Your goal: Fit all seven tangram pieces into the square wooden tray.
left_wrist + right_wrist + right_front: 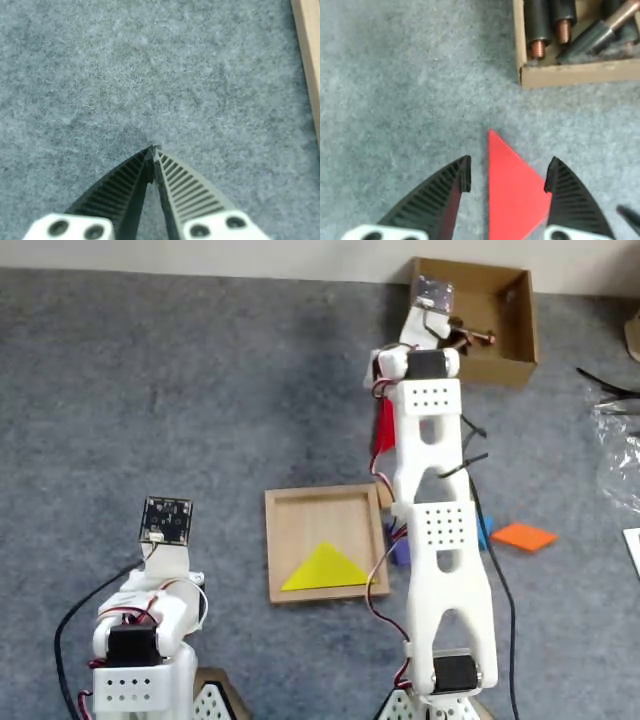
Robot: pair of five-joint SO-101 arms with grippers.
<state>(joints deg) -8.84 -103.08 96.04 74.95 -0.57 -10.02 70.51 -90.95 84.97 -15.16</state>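
The right gripper point(509, 161) hangs over a red triangle point(512, 200) on the carpet point(395, 75), fingers spread either side — apparently lined up for a grasp. A yellow triangle point(325, 568) lies in the wooden tray point(320, 493); the left gripper point(152, 150) sits apart, fingers pressed together — likely idle.

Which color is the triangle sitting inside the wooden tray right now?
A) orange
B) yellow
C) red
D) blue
B: the yellow triangle lies flat inside the wooden tray.
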